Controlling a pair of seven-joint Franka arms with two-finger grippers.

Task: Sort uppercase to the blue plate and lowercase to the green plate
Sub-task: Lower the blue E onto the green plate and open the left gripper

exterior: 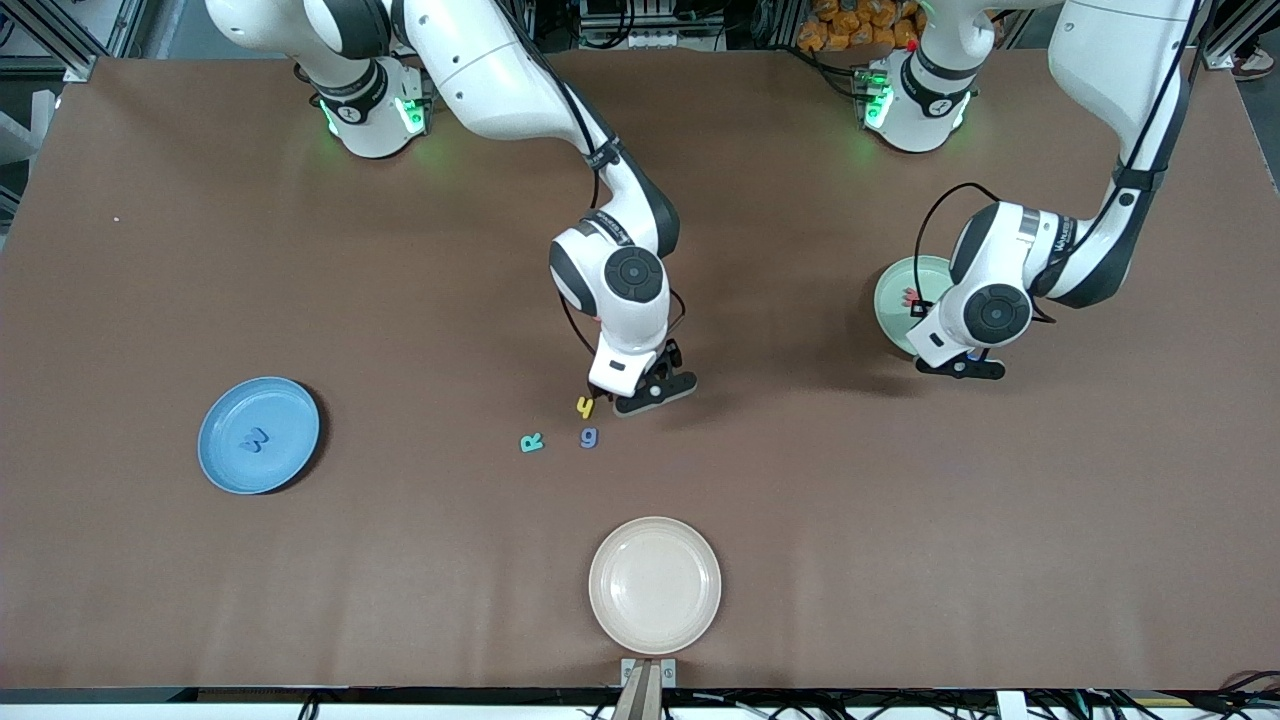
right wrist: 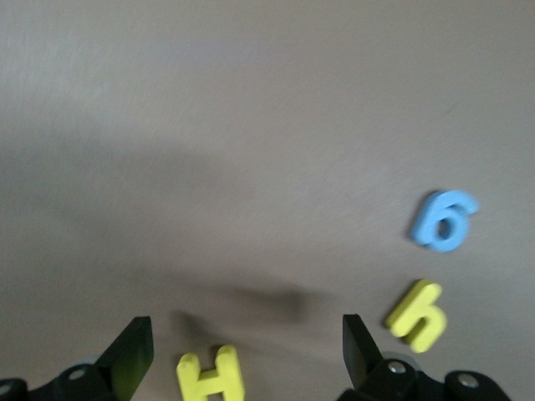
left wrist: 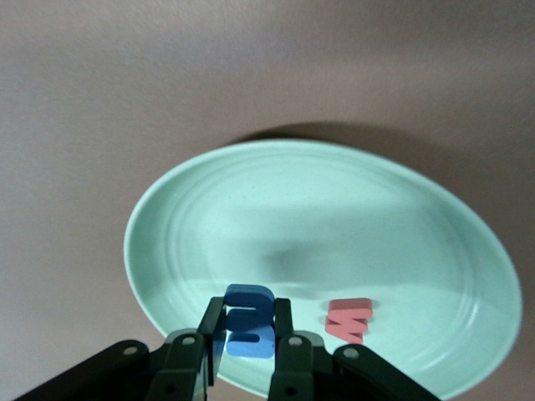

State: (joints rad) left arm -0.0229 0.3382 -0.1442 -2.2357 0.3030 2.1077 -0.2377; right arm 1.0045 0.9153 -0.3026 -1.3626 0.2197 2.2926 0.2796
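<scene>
Left wrist view shows the left gripper point(left wrist: 248, 342) fingers clamped on the blue E-shaped letter point(left wrist: 249, 322) above the green plate point(left wrist: 251, 192), red w point(left wrist: 349, 319) beside, so release low, while the right gripper point(right wrist: 242, 351), wide open, straddles yellow H point(right wrist: 211, 376).

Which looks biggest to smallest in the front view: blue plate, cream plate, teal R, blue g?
1. Cream plate and blue plate: near alike; the cream one lies nearer the camera, so no ranking.
2. Teal R and blue g: both tiny, too alike to rank.
</scene>
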